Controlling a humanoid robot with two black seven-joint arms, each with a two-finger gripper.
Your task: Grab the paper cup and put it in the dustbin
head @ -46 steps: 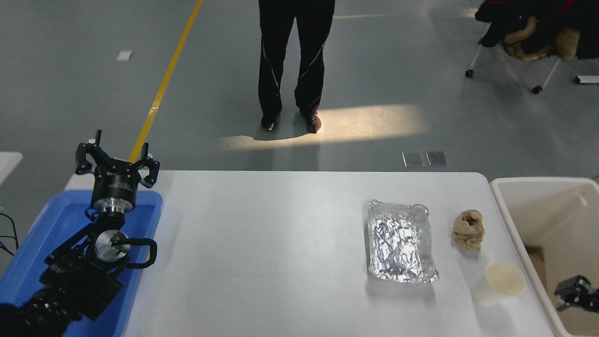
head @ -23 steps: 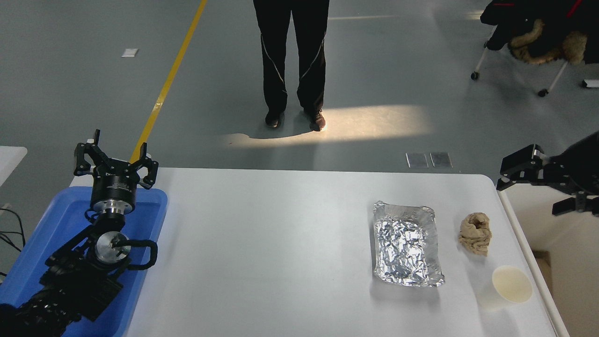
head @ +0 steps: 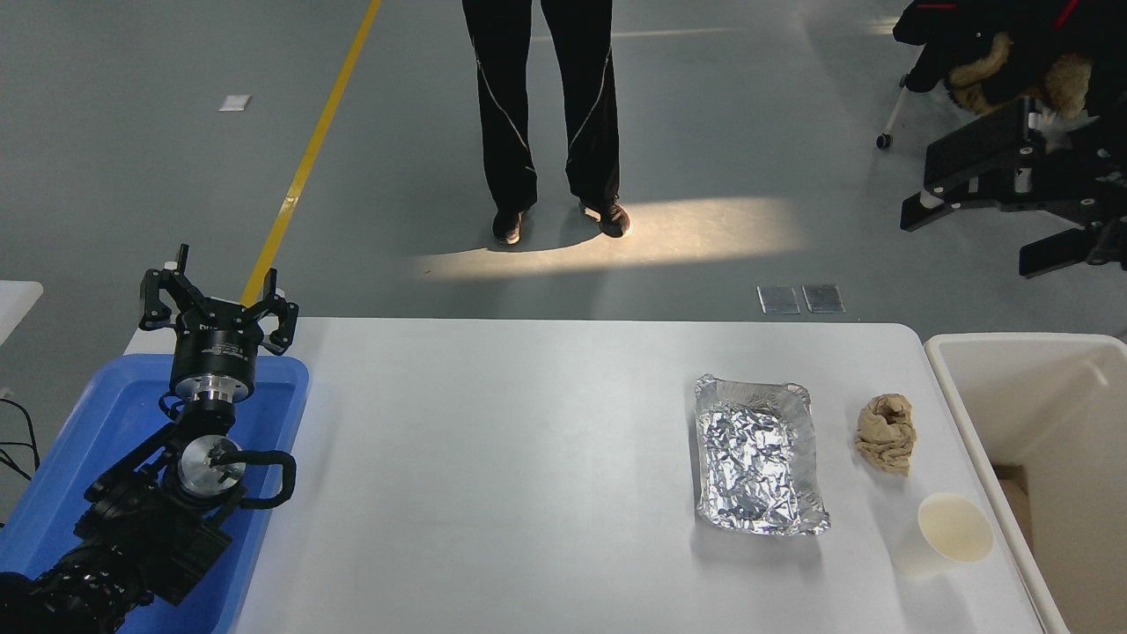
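Observation:
The paper cup (head: 949, 532) stands upright on the white table (head: 528, 458) near its front right corner, cream inside showing. The dustbin (head: 1012, 352), an off-white tub, stands right of the table. My right gripper (head: 973, 216) is open and empty, raised high at the upper right, far above and behind the dustbin and well away from the cup. My left gripper (head: 220, 304) is open and parked over the blue tray at the lower left.
A crumpled foil tray (head: 757, 453) lies left of the cup, and a tan paper wad (head: 885, 431) lies behind the cup. A blue tray (head: 97, 423) is at the left edge. A person's legs (head: 546, 114) stand beyond the table. A chair with dark clothing (head: 986, 44) is at the far right.
My right gripper has risen from low over the dustbin to high at the upper right. The person has stepped slightly. The cup has not moved.

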